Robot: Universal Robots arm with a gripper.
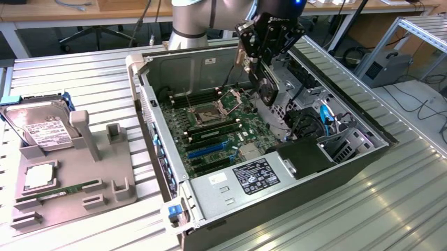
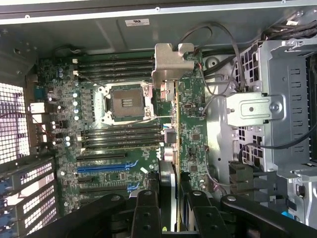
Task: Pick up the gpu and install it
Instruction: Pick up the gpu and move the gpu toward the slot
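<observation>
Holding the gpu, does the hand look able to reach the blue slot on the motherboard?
Probably yes. The hand grips the gpu above the open case, and the blue slot lies uncovered; the drive cage sits off to one side.

gpu (image 2: 171, 74) end hidden inside claw (image 2: 168, 201) — arm (image 1: 192, 21) cut off
</observation>
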